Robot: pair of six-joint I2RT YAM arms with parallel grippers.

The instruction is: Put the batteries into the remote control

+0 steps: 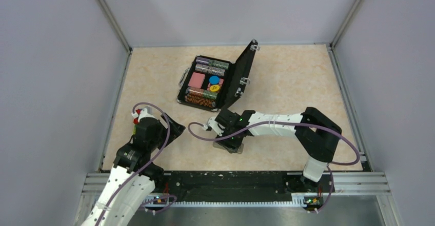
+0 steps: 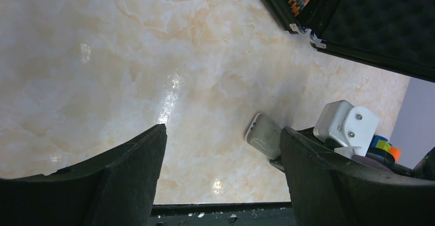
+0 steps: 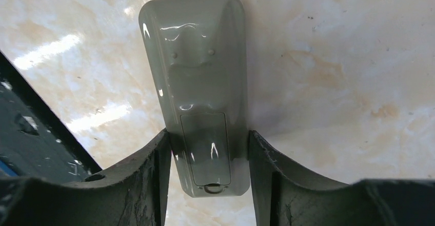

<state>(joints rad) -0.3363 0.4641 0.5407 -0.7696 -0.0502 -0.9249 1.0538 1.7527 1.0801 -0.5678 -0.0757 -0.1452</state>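
Right hand (image 3: pixel 208 134) is low over the table (image 2: pixel 102 57), fingers set either side of the remote control (image 3: pixel 197 57). Both pads look pressed to its long edges, so I read it as grasping the remote across its narrow width.

The remote lies flat, grey back up. Its long axis runs straight out from the hand, and the end with the battery door (image 3: pixel 205 144) sits between the fingers. The door looks shut.

Left hand (image 2: pixel 223 129) is released, jaws wide with nothing between them, hovering over bare table near the left side. From there the remote lies ahead and to the right, well apart from it, so the right arm is plainly the nearer.

Batteries cannot be picked out in any view. The open black case (image 1: pixel 243 75) further back holds striped rolls and coloured pieces, but no small loose cells that I can tell.

Judgement: the next move turns on that door end. It must come free of the fingers before the left hand can reach it, and the cells are yet to be found.
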